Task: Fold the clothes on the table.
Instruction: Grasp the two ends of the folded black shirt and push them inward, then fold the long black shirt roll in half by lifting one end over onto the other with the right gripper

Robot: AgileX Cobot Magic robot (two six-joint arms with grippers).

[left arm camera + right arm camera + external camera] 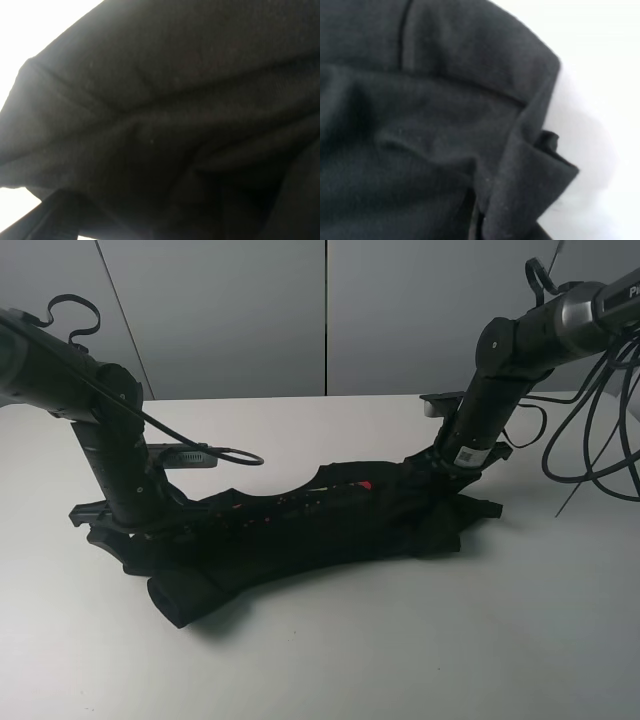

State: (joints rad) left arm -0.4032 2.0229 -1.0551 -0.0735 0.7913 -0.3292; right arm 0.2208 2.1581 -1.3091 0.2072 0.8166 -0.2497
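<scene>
Our black T-shirt (300, 525) lies bunched on the worktop (420, 640) between left end effector (110, 525) and right end effector (438, 462). Cloth buries both; we cannot tell their grip.

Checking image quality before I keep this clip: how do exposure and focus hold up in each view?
Exterior high: evenly lit and sharp, though the black T-shirt is so dark its folds barely read; soft shadow under it on the table. Left wrist: cloth fills the frame, close and soft-focused, table blown out to white. Right wrist: likewise blurred cloth, table overexposed.
</scene>
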